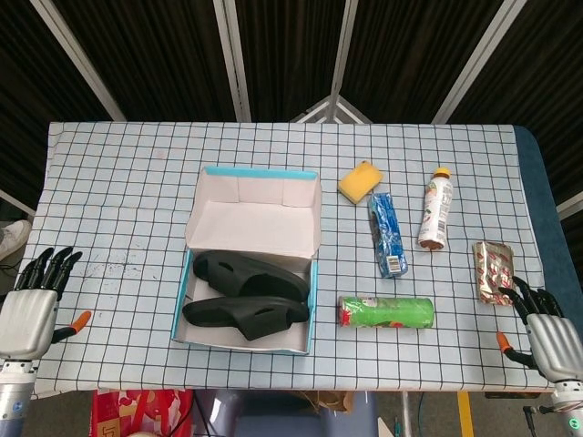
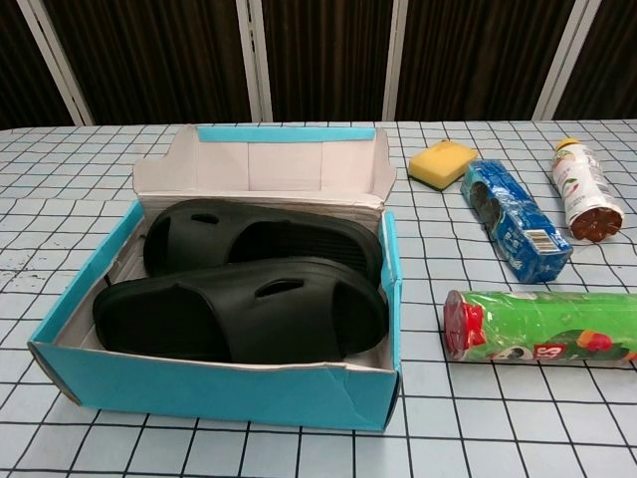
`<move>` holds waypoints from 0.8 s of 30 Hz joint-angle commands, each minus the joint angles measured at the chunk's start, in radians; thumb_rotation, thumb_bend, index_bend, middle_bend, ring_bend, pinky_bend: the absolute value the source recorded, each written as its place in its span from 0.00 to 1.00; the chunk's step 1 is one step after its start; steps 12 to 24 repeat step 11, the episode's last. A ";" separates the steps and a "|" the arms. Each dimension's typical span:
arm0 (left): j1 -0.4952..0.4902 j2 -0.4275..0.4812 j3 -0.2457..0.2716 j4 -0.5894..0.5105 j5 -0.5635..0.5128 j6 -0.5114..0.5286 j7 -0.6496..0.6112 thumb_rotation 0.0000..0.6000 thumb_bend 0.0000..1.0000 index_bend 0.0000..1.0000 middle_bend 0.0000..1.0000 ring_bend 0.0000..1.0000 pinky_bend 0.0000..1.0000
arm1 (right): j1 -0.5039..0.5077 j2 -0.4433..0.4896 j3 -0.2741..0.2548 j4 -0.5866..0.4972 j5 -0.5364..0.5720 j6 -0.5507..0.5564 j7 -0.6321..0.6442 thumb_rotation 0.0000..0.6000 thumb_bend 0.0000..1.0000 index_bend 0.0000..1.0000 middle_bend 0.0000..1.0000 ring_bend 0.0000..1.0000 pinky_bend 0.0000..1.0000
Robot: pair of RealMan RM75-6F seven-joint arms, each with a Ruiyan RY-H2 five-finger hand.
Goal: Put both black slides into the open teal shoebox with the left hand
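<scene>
Two black slides lie side by side inside the open teal shoebox [image 1: 311, 309] [image 2: 219, 396]: the far slide [image 1: 246, 272] [image 2: 259, 239] and the near slide [image 1: 241, 316] [image 2: 239, 314]. My left hand [image 1: 29, 308] hangs off the table's left front corner, fingers apart, holding nothing, well away from the box. My right hand [image 1: 547, 330] sits at the right front corner, also open and empty. Neither hand shows in the chest view.
Right of the box are a yellow sponge [image 1: 359, 181] [image 2: 443, 163], a blue packet [image 1: 387, 233] [image 2: 510, 219], a bottle [image 1: 435, 208] [image 2: 582, 202], a green tube [image 1: 386, 312] [image 2: 542, 326] and a foil snack pack [image 1: 492, 272]. The box lid [image 1: 258, 214] stands open at the back.
</scene>
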 commanded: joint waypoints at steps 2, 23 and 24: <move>0.033 -0.058 -0.024 0.109 0.065 0.051 -0.111 1.00 0.29 0.11 0.09 0.00 0.11 | -0.003 -0.004 0.002 0.004 -0.008 0.013 -0.002 1.00 0.39 0.17 0.05 0.13 0.07; 0.055 -0.052 -0.035 0.149 0.103 0.046 -0.175 1.00 0.29 0.11 0.10 0.00 0.11 | -0.011 -0.018 0.006 0.019 -0.038 0.056 -0.005 1.00 0.39 0.17 0.05 0.13 0.07; 0.055 -0.052 -0.035 0.149 0.103 0.046 -0.175 1.00 0.29 0.11 0.10 0.00 0.11 | -0.011 -0.018 0.006 0.019 -0.038 0.056 -0.005 1.00 0.39 0.17 0.05 0.13 0.07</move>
